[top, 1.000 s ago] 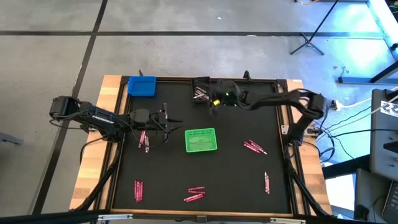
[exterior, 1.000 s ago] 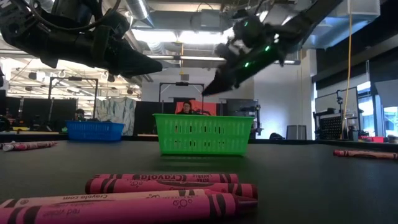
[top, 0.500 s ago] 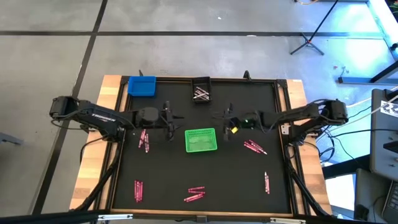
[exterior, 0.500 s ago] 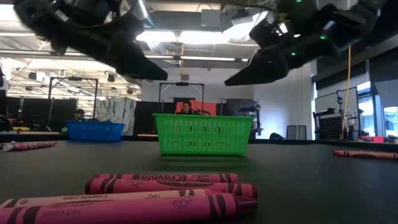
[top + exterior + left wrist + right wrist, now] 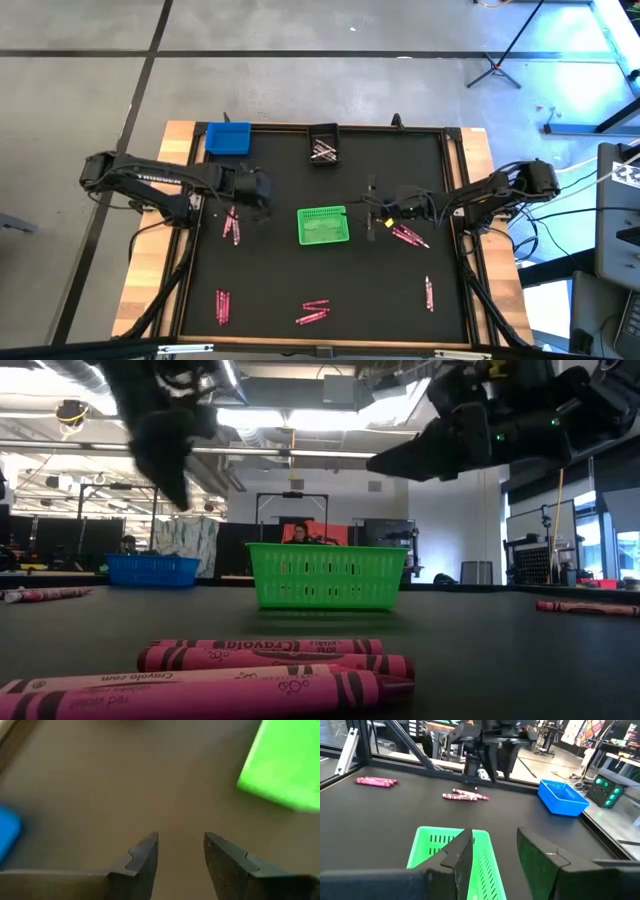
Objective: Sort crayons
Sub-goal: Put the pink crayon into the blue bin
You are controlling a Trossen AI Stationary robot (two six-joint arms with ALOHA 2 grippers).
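Green slotted plastic bin [image 5: 323, 225] mid-counter; 6 pink wax crayon clusters [image 5: 408, 236] lie around it, some in black bin [image 5: 322, 148]. Left gripper [image 5: 256, 188] & right gripper [image 5: 372, 209] flank it, fingers apart, empty.

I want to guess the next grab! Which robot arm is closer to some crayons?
Probably the right: the open right gripper hangs beside a bunch of thin pink crayons. The open left gripper is also near a pink bunch.
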